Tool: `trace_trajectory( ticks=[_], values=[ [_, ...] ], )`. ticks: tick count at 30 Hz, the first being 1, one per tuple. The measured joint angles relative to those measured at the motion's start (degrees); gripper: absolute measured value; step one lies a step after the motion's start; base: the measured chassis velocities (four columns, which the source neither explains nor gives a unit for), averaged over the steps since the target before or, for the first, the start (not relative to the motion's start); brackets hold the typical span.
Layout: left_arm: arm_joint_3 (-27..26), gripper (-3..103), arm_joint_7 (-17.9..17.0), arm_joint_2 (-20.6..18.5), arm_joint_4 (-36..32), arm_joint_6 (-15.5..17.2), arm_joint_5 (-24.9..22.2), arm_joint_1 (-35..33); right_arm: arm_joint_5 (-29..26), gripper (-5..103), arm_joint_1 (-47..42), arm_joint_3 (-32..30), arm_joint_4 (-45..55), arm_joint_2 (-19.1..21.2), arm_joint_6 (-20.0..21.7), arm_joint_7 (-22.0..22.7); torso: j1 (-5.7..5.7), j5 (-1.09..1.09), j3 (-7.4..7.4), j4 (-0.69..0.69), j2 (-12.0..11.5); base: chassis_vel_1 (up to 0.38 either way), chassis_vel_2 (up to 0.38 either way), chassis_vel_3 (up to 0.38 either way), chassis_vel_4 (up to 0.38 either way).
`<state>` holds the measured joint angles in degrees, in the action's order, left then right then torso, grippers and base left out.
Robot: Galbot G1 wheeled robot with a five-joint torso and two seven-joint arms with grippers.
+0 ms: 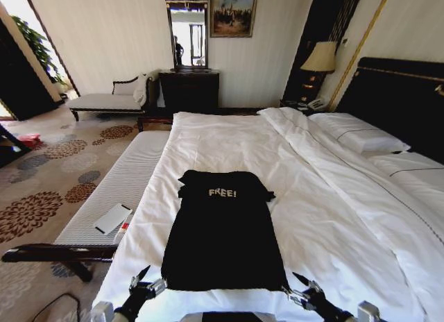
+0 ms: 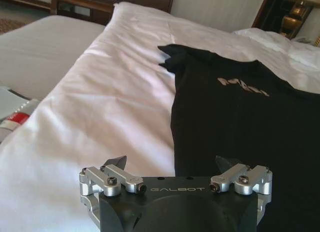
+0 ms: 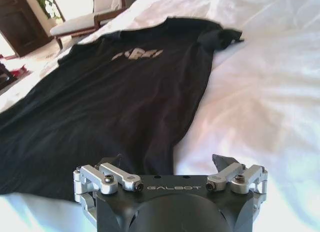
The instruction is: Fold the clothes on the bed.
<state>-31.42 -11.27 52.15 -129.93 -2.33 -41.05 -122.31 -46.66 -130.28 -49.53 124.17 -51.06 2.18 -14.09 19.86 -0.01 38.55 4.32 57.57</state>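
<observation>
While flat on the bed, black top, hem corners just beside left gripper and right gripper, both spread.

One black soft-fabric short-sleeved top on one white-sheeted double bed; two white pillows at its head edge; two metal-fingered grippers: left gripper, right gripper.

- The bed is cut off by the head view's right and lower edges.
- The top's lettering blurs in both wrist views.
</observation>
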Motion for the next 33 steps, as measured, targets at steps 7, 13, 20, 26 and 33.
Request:
trace_trajectory(
  ticks=[7, 13, 20, 26, 33],
  values=[
    [-0.3, 100, -2.3, 3.1, 0.8, 0.3, 2.8, 7.7, -7.0, 100, 8.5, -1.0, -1.9, 1.1, 0.9, 1.9, 0.00, 0.02, 0.00, 0.00, 0.0, 0.000, 0.000, 0.000, 0.000],
    [1.5, 100, -3.9, 4.8, 1.5, 1.9, 7.2, 13.9, -15.2, 100, 17.4, -1.4, -4.0, 5.2, 3.8, 1.9, 0.01, 0.00, 0.01, 0.00, 0.0, 0.000, 0.000, 0.000, 0.000],
    [3.2, 100, -5.1, 5.6, 1.5, 3.9, 9.1, 17.6, -25.6, 100, 31.2, 2.9, -11.2, 11.2, 9.5, 4.3, 0.01, 0.02, 0.01, 0.00, 0.0, 0.000, 0.000, 0.000, 0.000],
    [3.0, 100, -5.0, 6.1, 1.8, 4.2, 10.0, 18.0, -24.7, 100, 44.0, 11.4, -18.1, 12.1, 9.0, 4.5, 0.01, 0.01, 0.01, -0.02, 0.0, 0.000, 0.000, 0.000, 0.000],
    [4.1, 100, -4.3, 6.3, 3.2, 3.3, 12.8, 20.7, -21.0, 100, 52.5, 20.0, -23.5, 10.5, 6.9, 9.8, 0.01, 0.00, 0.01, -0.01, 0.0, 0.000, 0.000, 0.000, 0.000]
  ],
)
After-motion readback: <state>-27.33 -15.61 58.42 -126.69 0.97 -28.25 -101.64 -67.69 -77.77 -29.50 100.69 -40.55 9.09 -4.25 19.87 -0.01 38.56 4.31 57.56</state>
